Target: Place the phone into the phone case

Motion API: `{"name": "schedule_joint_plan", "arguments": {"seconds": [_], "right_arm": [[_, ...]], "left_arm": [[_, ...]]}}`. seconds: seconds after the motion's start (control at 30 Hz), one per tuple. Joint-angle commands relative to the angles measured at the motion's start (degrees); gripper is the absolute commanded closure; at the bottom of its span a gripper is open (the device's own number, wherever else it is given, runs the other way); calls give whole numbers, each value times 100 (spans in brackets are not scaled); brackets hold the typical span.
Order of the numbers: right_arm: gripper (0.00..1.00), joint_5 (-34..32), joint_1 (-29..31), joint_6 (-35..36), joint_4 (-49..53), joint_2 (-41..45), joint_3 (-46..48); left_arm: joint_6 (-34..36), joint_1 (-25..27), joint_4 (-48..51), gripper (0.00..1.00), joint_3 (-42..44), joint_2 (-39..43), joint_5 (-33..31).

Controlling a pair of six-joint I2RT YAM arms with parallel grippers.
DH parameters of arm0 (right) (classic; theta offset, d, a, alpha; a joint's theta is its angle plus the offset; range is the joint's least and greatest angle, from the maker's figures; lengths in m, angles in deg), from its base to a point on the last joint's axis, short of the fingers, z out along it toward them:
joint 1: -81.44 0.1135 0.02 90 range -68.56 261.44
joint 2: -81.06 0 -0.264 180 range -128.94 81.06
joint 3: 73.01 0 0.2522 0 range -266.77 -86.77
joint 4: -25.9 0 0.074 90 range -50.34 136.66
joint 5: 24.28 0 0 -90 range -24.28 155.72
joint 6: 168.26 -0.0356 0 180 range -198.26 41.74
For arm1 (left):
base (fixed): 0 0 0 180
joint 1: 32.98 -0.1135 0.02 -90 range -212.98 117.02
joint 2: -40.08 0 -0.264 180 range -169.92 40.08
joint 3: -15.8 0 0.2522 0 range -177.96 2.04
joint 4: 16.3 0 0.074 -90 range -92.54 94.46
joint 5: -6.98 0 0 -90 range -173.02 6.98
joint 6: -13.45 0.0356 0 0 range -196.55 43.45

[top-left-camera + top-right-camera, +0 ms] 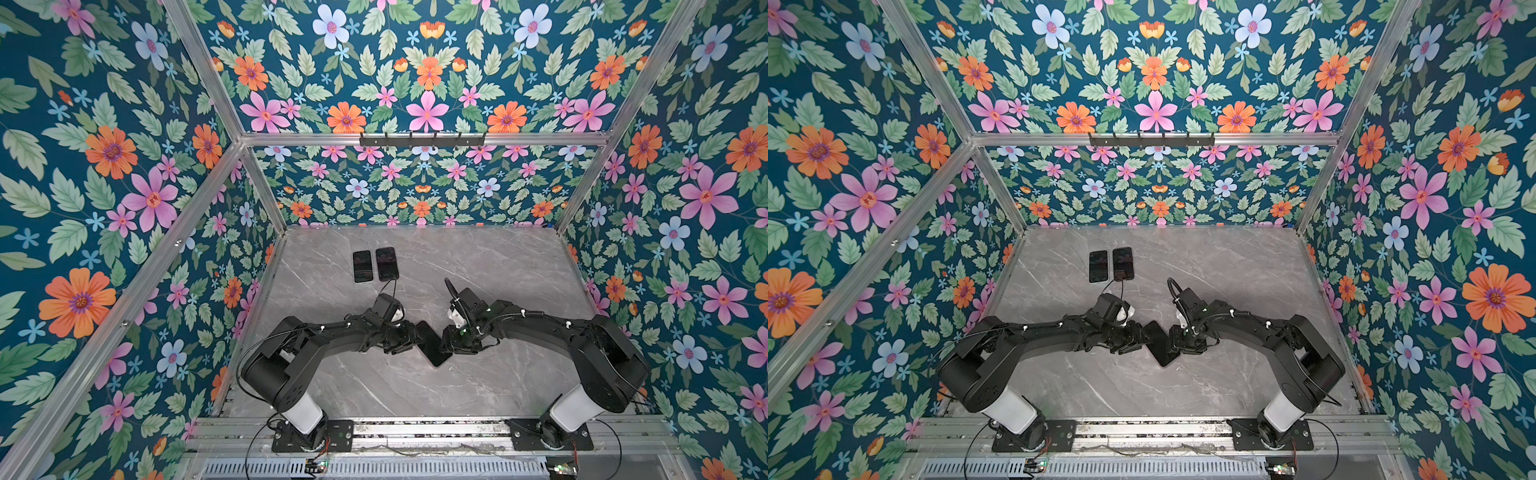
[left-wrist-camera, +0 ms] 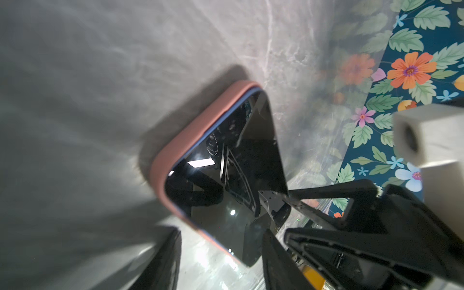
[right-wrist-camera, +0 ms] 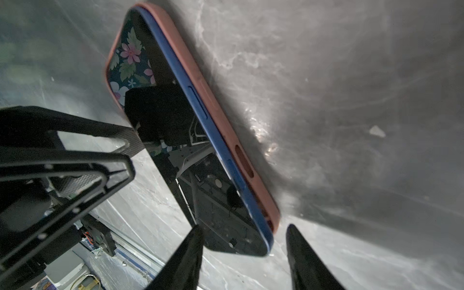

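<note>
**Phone lies in its pink case at mid-table, between two spread grippers**

Nearest the camera, in both top views, the two arm bases stand on the aluminium rail (image 1: 415,430) at the front edge. Both arms bend inward until their wrists almost meet over the grey marble table (image 1: 498,270).

Between them lies the phone (image 1: 432,348), screen up and set diagonally, inside the terracotta-pink phone case (image 3: 200,75). In the right wrist view the case's rim hugs one long side of the screen. Along the other long side the phone's blue flank and its buttons show above the rim. Whether that side is fully seated I cannot tell.

The left gripper (image 2: 221,233) has its jaws spread and pinches nothing. One finger (image 2: 163,261) stands clear of the case with bare table between, and the other overlaps the phone's near corner. The right gripper (image 3: 243,227) is likewise spread, its fingers (image 3: 303,258) on either side of a phone corner. A sliver of table shows between the case and the outer finger, and the inner one hangs over the glass. In each wrist view a finger of the opposite gripper reaches the phone's edge, but contact is unclear.

Farther back, toward the left, a dark phone-shaped slab (image 1: 363,266) and a second slab (image 1: 387,264) lie side by side. Beyond them rises the floral back wall (image 1: 415,187), with a black hook rack (image 1: 422,140) on its crossbar.
</note>
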Motion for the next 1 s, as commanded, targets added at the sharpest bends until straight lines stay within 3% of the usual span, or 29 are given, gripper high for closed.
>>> {"name": "schedule_joint_plan", "arguments": {"seconds": [0.0,0.57,0.97], "right_arm": [[46,201,4,82,-187,-32,63],[49,653,161,-189,-615,-103,262],[49,565,282,-517,-721,102,445]], "left_arm": [[-15,18,88,46,-82,-145,-70],[95,14,107,46,-551,-452,-16],[272,-2,534,52,-489,-279,-144]]}}
